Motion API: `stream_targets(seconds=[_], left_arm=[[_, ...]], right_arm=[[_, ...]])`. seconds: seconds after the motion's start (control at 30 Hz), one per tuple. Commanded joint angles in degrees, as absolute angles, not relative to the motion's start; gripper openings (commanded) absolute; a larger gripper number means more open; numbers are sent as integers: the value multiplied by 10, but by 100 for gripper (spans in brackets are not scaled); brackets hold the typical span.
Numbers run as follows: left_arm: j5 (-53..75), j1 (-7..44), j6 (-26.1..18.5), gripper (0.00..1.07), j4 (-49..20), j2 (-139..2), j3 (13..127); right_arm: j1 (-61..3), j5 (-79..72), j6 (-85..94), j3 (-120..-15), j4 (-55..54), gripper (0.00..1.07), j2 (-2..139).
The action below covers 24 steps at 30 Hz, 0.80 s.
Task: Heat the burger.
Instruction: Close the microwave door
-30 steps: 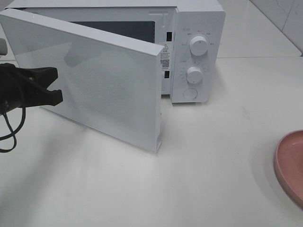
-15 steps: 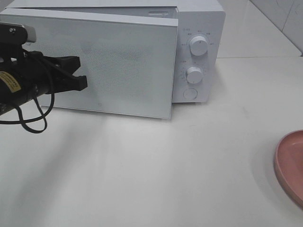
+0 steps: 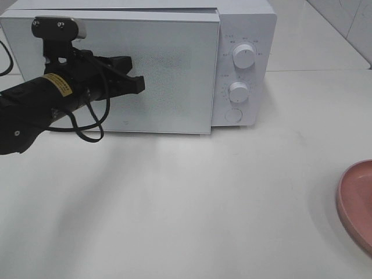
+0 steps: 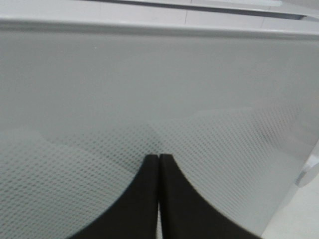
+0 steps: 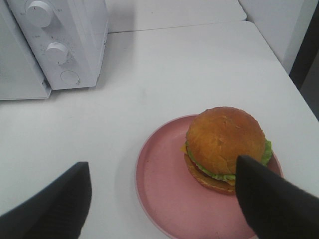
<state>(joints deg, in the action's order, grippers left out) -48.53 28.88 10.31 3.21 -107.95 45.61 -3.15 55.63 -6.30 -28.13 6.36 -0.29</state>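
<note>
A white microwave (image 3: 174, 64) stands at the back of a white tabletop (image 3: 203, 203), door still slightly ajar. The left gripper (image 3: 136, 83), fingers pressed together, meets the door's mesh window. The burger (image 5: 225, 147) sits on the pink plate (image 5: 164, 189); the right gripper (image 5: 162, 196) hovers above, fingers wide apart, empty.

Glossy white microwave (image 3: 241, 35), dotted mesh door (image 3: 168, 75), matt pink plate (image 5: 164, 189).
</note>
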Motion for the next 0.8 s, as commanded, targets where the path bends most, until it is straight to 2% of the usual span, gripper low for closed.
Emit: stream_targets(seconds=[0.03,0.33,0.63,0.8], left_arm=[[-472,302,101,0,13,-1093,495],[-461,306,101,0,-12,-1121,545],[-438,306,76,0,-57,-1150,604],[-419,309,76,0,-42,-1158,620]], right_arm=[[-28,552,-60,-280,66,76,-18],[-28,552,-60,-280,66,76,-18],[-28,552,-60,-280,66,76,-18],[-28,552,-60,-280,66,76,-18]])
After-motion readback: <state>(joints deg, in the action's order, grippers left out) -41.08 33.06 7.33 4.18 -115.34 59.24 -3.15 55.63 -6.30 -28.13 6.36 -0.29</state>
